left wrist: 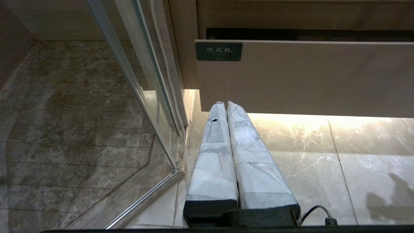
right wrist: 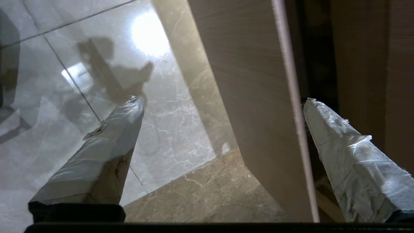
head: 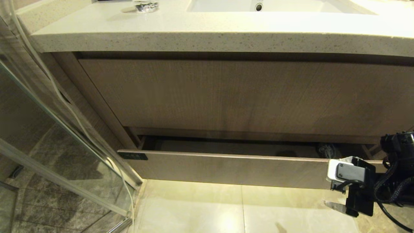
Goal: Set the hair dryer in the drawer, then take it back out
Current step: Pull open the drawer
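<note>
The right claw (right wrist: 223, 103), spread wide, straddles the front panel of the barely-open light wood-grain drawer (head: 226, 170), apparently to pull it, with the hair dryer unclear (left claw (left wrist: 223, 106) closed, idle).

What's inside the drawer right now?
The drawer is barely open; through the gap shows a coiled light cord, probably the hair dryer's. The upper front hides the rest.
</note>
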Controlling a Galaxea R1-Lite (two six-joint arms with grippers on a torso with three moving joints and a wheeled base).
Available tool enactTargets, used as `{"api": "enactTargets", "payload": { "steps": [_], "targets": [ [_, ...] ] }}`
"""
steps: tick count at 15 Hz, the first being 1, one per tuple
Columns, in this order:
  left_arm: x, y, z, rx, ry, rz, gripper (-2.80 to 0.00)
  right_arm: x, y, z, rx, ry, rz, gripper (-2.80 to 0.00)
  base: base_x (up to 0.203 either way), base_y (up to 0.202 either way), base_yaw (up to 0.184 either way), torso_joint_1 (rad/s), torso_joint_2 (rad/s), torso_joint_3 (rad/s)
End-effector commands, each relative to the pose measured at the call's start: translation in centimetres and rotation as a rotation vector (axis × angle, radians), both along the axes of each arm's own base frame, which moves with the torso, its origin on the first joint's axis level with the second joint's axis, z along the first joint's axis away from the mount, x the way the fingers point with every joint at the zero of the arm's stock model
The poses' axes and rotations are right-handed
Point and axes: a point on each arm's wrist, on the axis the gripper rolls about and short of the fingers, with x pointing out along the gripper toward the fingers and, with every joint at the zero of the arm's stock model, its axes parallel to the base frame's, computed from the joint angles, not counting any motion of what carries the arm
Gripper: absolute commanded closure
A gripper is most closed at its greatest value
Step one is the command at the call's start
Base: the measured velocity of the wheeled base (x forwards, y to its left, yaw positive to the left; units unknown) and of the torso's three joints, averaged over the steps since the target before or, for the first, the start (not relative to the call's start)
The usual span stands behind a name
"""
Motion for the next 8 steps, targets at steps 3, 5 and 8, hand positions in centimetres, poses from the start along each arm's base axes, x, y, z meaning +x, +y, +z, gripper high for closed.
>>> {"api": "enactTargets", "payload": {
  "steps": [3, 5, 8],
  "targets": [
    [0.0, 0.0, 0.0, 0.0, 0.0, 0.0, 0.0, -1.7, -0.8, 1.1, 0.005, -0.055, -0.03, 0.0, 0.0, 0.0, 0.0, 0.0, 0.0, 0.0],
    [0.0, 0.0, 0.0, 0.0, 0.0, 0.0, 0.0, -2.7, -1.1, 1.6, 0.011, -0.079, -0.084, 0.0, 0.0, 0.0, 0.0, 0.0, 0.0, 0.0],
    [0.0, 0.0, 0.0, 0.0, 0.0, 0.0, 0.0, -5.1, -2.0, 1.8, 0.001, -0.069, -0.29, 0.0, 0.0, 0.0, 0.0, 0.0, 0.0, 0.0]
  ]
}}
